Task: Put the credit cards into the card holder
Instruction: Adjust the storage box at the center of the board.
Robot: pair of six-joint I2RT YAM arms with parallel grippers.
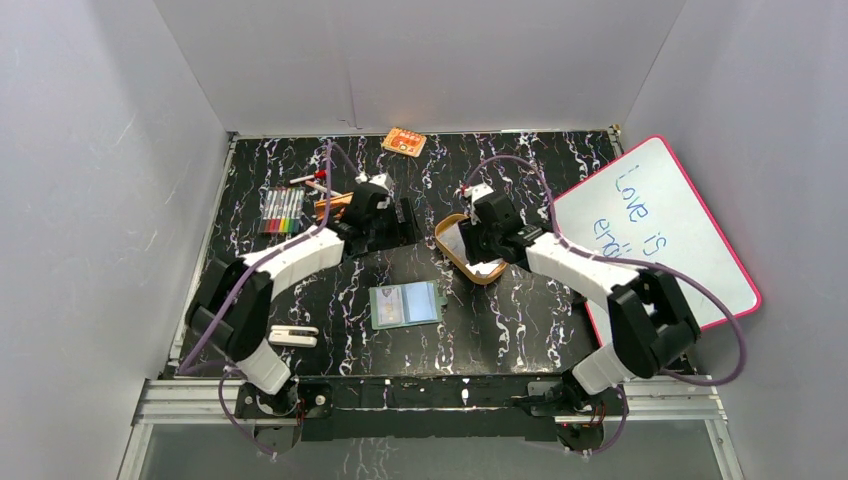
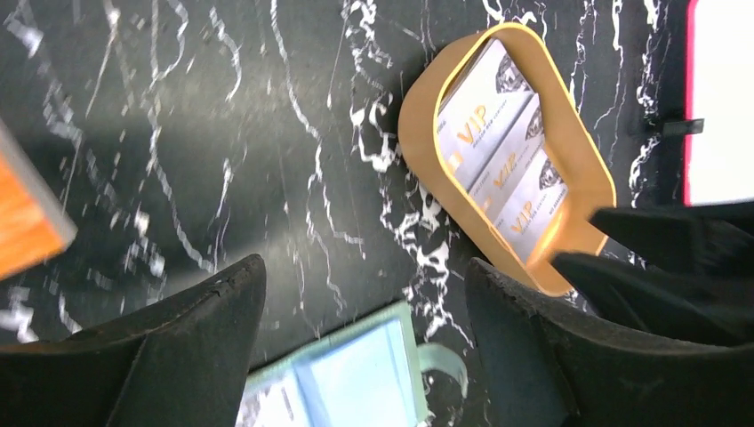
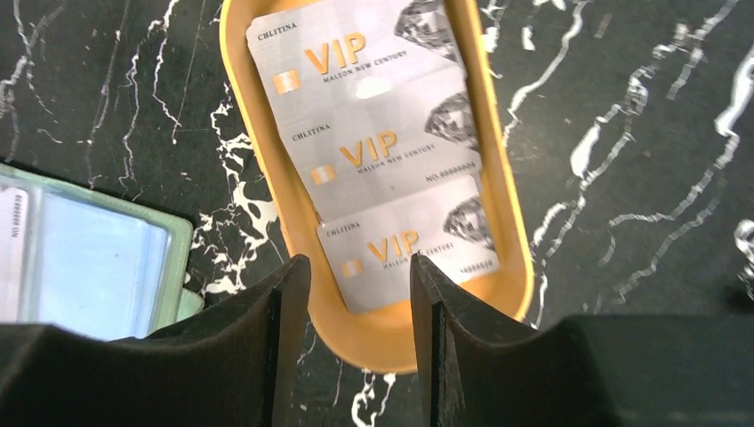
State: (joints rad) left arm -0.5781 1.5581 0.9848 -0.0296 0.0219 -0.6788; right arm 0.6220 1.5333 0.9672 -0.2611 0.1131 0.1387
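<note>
Right gripper (image 3: 359, 262) sits over the near end of the tan oval tray (image 3: 518, 258), jaws parted to a narrow gap with nothing pinched. The tray's rim and a corner of the nearest card show through that gap, but whether a fingertip touches anything, can't tell. Three credit cards (image 3: 391, 151) lie in the tray, grey-white with gold VIP lettering, overlapping so each hides part of its neighbour, and the farthest is clipped by the top of the right wrist view. The card holder (image 3: 98, 267) lies open on the black marbled table (image 3: 622, 133), just left of the tray and apart from it. Only its green border and one pale blue sleeve show here, the rest cut off by the frame edge and the dark finger. A pale strip with small print sits at the very left edge, too little of it to say what it is. Left gripper (image 2: 363, 267) is spread wide, nothing between its fingers, above bare table behind the holder, left of the tray. In its view the right gripper's fingers only reach the edge of the tray's near end, and an orange block (image 2: 22, 218) at the left edge is blurred and cropped. From overhead, the right gripper hides part of the tray. Markers (image 1: 282, 210) lie far left, an orange packet (image 1: 404, 142) at the back, and a whiteboard (image 1: 660, 230) at the right with its writing partly behind the arm.
</note>
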